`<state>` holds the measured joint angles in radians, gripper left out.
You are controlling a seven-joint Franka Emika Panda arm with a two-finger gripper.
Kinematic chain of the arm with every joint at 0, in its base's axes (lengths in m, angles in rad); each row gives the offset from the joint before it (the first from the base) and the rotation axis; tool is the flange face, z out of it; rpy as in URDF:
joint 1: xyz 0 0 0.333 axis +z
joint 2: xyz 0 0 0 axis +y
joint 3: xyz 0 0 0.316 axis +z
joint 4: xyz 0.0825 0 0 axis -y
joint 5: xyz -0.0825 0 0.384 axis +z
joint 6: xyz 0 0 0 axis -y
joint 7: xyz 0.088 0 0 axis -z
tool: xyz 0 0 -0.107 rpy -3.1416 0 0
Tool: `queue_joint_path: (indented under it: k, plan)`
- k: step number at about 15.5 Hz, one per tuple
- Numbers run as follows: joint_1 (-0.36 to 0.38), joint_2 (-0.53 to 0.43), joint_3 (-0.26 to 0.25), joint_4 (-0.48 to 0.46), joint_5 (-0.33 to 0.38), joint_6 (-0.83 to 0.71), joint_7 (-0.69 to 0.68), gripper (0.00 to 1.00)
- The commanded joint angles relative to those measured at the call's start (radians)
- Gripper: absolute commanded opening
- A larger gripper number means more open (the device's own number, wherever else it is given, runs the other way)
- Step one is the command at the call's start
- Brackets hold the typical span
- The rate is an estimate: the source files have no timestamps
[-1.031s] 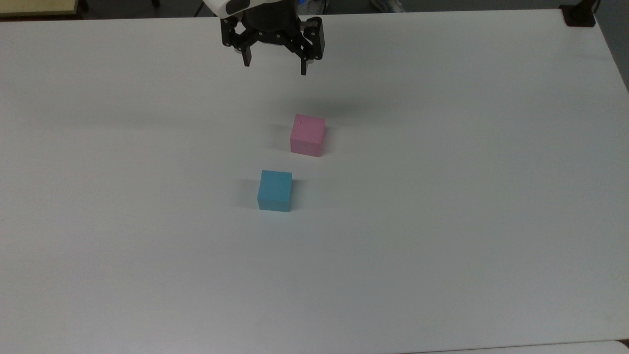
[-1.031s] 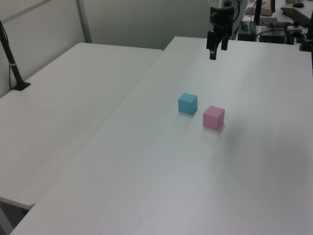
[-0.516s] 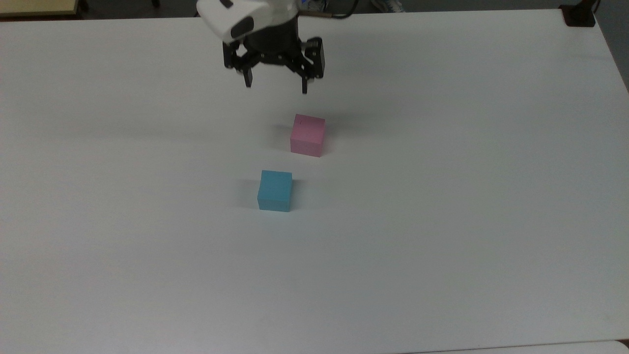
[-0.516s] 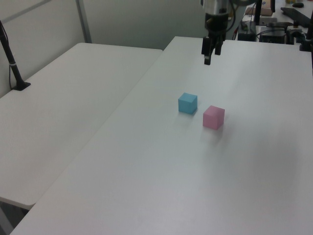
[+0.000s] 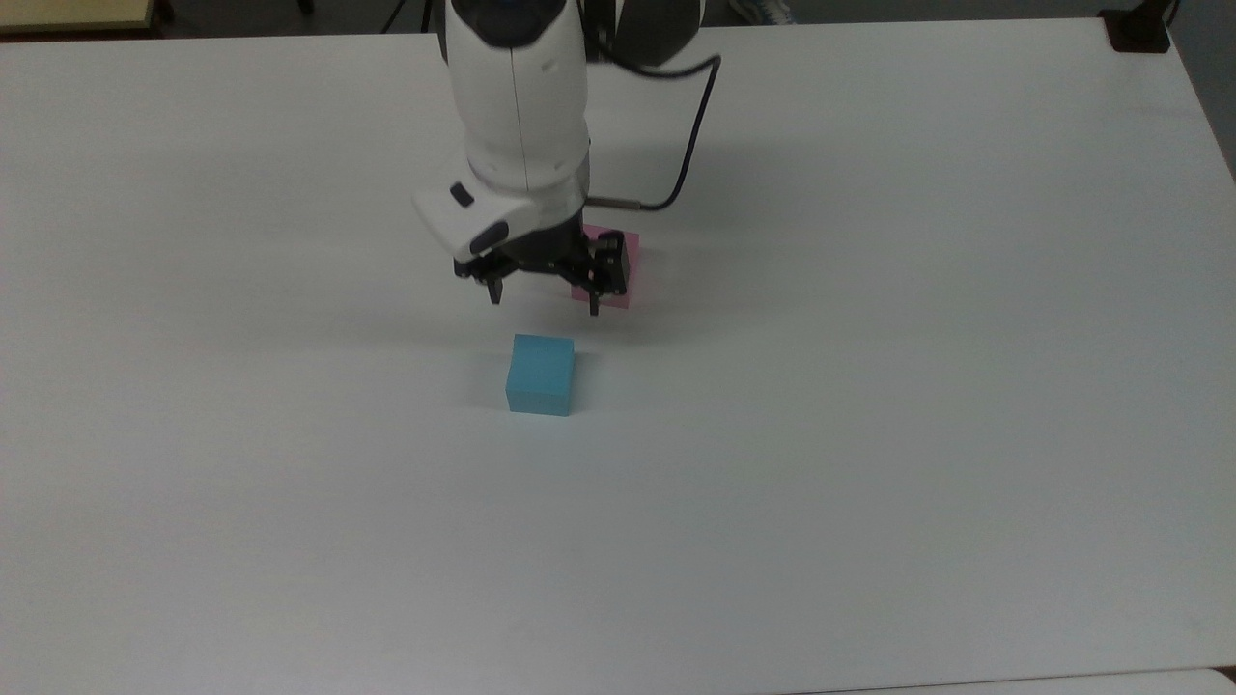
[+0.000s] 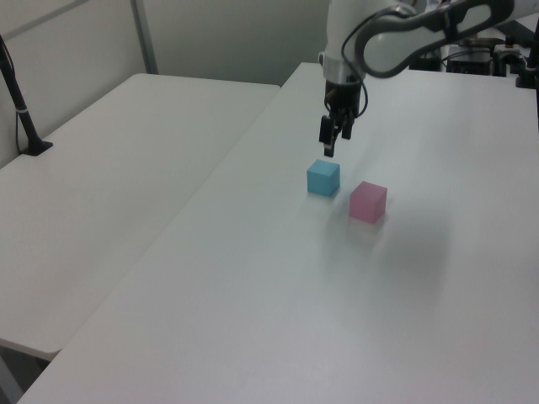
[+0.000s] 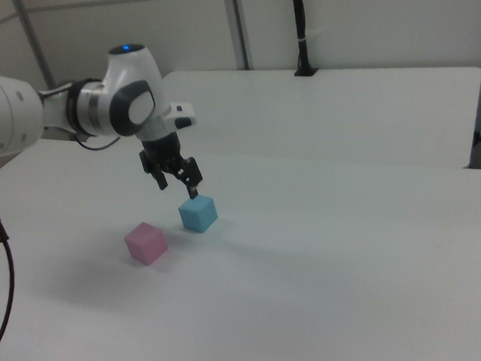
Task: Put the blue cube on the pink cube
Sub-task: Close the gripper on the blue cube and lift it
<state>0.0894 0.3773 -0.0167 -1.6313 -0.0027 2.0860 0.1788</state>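
Observation:
The blue cube (image 5: 541, 375) rests on the white table (image 5: 869, 483), near its middle. The pink cube (image 5: 633, 275) sits a little farther back and to the top view's right, partly covered by the arm. My gripper (image 5: 545, 304) hangs open and empty a short way above the blue cube, pointing down, touching neither cube. In the left view the gripper (image 6: 328, 151) is just over the blue cube (image 6: 323, 178), with the pink cube (image 6: 368, 202) to its right. In the right view the gripper (image 7: 181, 185) hovers over the blue cube (image 7: 197, 214), and the pink cube (image 7: 146, 242) lies to its left.
A black cable (image 5: 690, 145) trails from the arm. A black mount (image 5: 1139, 29) sits at the table's far right corner. A second white table (image 6: 109, 168) adjoins, with a black post (image 6: 21, 109) on it.
The arm has come forward from the table's far edge and lowered, from behind the pink cube to just above the blue cube. Both cubes have stayed put and the gripper stays open.

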Motion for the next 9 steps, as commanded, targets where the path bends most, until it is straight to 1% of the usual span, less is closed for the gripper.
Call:
queue_joint_path:
  k: [1, 4, 7, 9]
  plan:
    - [0.004, 0.075, -0.009, 0.001, -0.035, 0.081, -0.021, 1.00]
    - [0.004, 0.110, -0.009, 0.002, -0.043, 0.120, -0.019, 1.00]
    - [0.010, 0.146, -0.009, 0.002, -0.045, 0.193, -0.001, 0.99]
    - [0.009, 0.155, -0.009, 0.001, -0.049, 0.224, 0.005, 0.63]
